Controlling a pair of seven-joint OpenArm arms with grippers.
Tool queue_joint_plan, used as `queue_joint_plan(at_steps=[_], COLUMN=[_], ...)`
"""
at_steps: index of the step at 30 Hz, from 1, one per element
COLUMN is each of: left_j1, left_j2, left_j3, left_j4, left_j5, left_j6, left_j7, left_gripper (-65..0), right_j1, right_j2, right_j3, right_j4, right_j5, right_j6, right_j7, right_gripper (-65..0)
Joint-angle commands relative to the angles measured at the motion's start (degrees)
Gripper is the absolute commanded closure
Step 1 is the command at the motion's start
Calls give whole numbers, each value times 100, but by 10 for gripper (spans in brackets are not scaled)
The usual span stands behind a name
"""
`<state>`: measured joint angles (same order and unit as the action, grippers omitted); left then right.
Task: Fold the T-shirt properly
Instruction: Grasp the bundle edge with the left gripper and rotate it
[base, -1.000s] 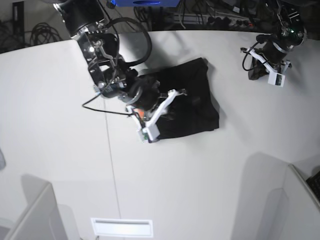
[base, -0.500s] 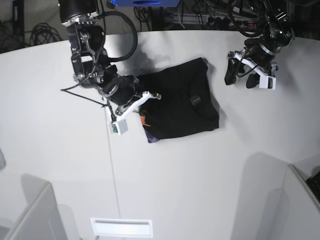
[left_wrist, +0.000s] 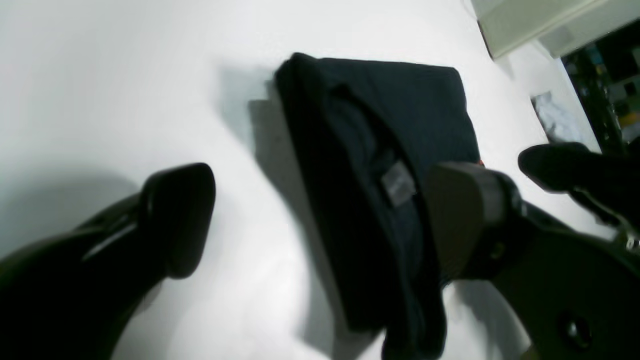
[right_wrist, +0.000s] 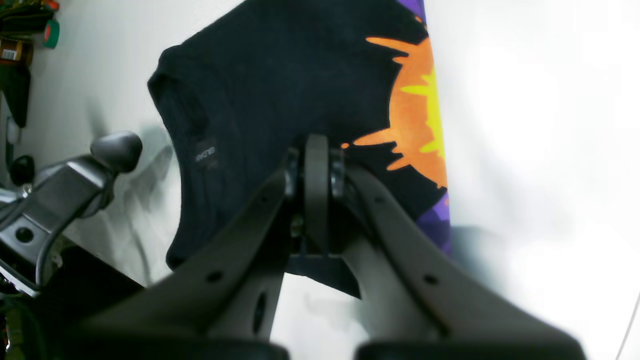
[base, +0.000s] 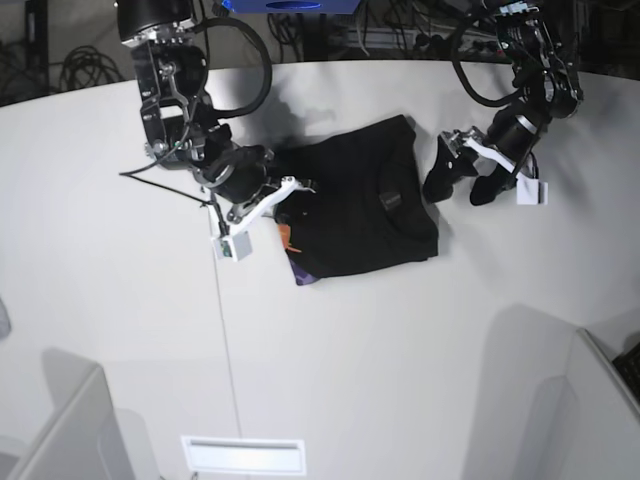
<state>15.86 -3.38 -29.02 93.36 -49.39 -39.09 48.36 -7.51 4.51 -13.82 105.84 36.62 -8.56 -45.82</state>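
Black cloth, the T-shirt (base: 360, 210) is lying folded near the table's (base: 120, 300) far edge. Being soft and limp, it is probably asking for an edge grip. Left claw (left_wrist: 320, 220) is gaping wide and empty beside it; right claw (right_wrist: 316, 195) is pinched closed, gripping nothing.

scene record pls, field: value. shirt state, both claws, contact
shirt: T-shirt folded into a compact black rectangle on the white table
print: orange and purple graphic showing along one edge only
neck label: visible, facing up
left claw: open, beside the shirt's collar-side edge, holding nothing
right claw: shut, over the shirt's print-side edge, nothing visibly pinched
contact: cannot tell whether either claw touches the cloth
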Motion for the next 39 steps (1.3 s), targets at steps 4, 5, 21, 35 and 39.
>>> queue_joint_plan(at_steps=[4,5,21,35,39], left_j1=[-140,-140,-482,-799,-913], left_j2=[-18,-10,-18,-300,-484], left_j3=[295,339,919,1605,1789], left_j4=[40,-13,-980,-1094,-1288], left_j5=[-24,2,11,20,20], left_j6=[-91,-91,186,573,573], left_j7=[-67,-67,-84,-84,-75], left_gripper=[-647,-647,-645,-331,-86], right_j1=[-10,-10,-511,-1073,-1258], right_j2=[-7,-7,309,371,265], right_j3=[24,24,226,1457,1932], right_j4=[119,119,119,119,119], right_j5=[52,52,70,79,79], right_j6=[51,51,51,746,834], right_j7=[103,103,859,868,868], right_gripper=[0,0,0,0,0])
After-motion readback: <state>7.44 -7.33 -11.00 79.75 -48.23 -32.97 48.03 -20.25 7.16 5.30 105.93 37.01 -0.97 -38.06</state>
